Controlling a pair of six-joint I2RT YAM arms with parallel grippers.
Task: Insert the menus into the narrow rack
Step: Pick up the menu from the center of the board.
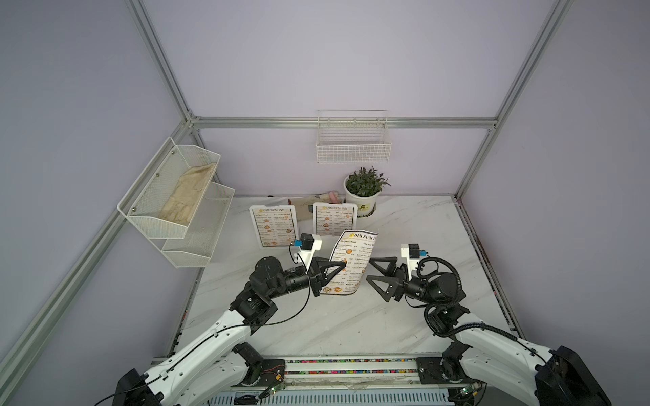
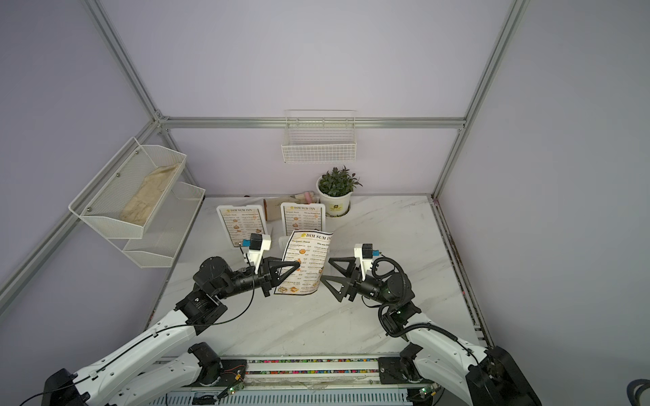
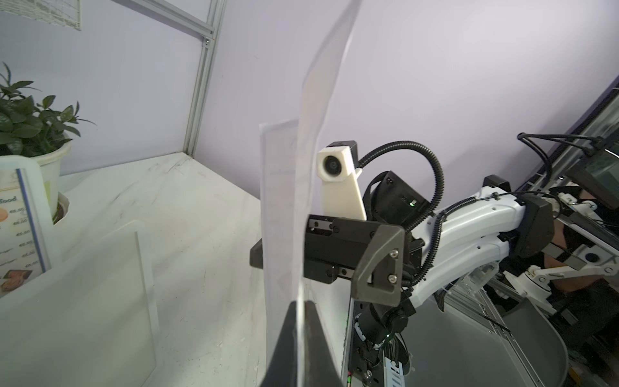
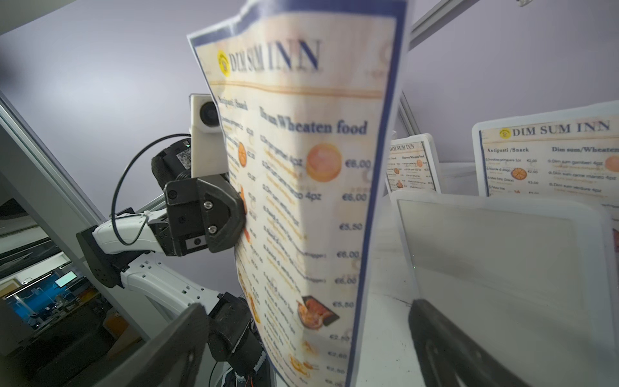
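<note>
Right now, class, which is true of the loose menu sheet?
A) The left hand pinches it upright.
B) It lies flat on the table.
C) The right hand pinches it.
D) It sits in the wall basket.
A: the left hand is shut on the menu sheet, which stands upright, while the right hand is open beside it.

Both top views: high overhead, facing down onto the whole table. Wrist views: close behind own fingers, facing opposite faces of the held menu.
</note>
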